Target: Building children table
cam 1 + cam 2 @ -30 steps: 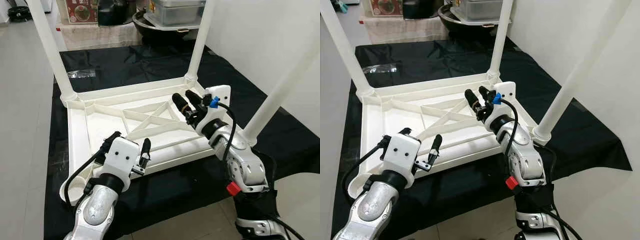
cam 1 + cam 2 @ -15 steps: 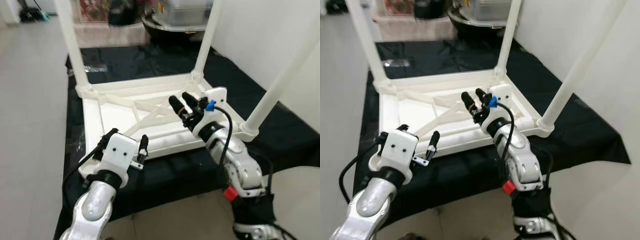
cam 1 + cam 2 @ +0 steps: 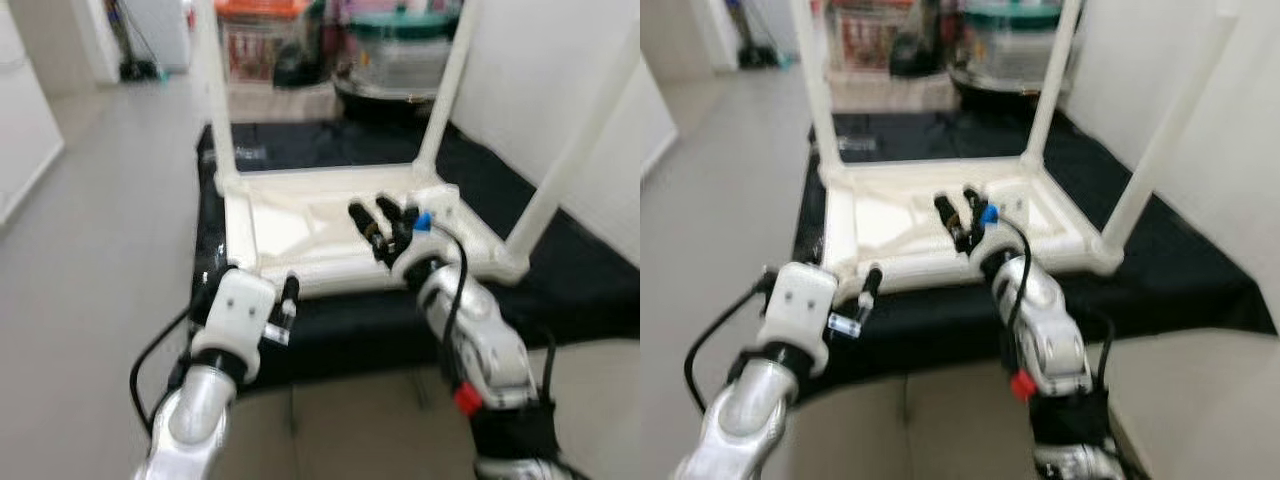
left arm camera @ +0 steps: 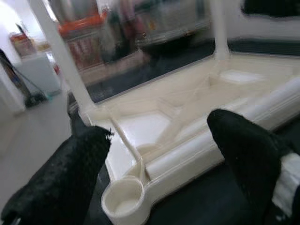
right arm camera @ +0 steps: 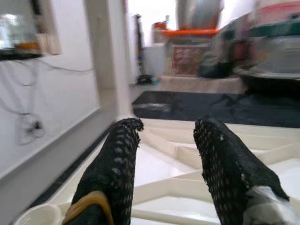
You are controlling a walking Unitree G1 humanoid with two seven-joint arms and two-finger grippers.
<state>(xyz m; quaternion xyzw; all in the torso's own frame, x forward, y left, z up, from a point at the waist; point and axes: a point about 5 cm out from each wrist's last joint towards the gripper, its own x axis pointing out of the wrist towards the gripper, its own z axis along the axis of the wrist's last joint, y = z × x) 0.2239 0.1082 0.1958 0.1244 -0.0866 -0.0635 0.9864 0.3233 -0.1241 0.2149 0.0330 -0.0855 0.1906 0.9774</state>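
I see the children's table (image 3: 300, 225) lying upside down on a black cloth (image 3: 590, 280) spread over a raised work table. It is cream moulded plastic: a rectangular top with raised ribs crossing its underside, and round tubular legs standing up from three corner sockets. The near-left corner socket (image 4: 123, 199) is an open, empty cup, seen from the left wrist camera.

My left gripper (image 3: 262, 300) hangs at about 7 o'clock from the tabletop, just off its near-left corner, holding nothing; its knobbly black fingers (image 4: 65, 173) are spread wide apart. My right gripper (image 3: 378, 222) sits over the near edge of the top, toward 5 o'clock, its two mesh-textured fingers (image 5: 117, 168) parted with a clear gap and nothing between them.

At 12 o'clock beyond the cloth I make out blurred storage tubs (image 3: 400, 55), one with an orange lid; the head views are soft with motion
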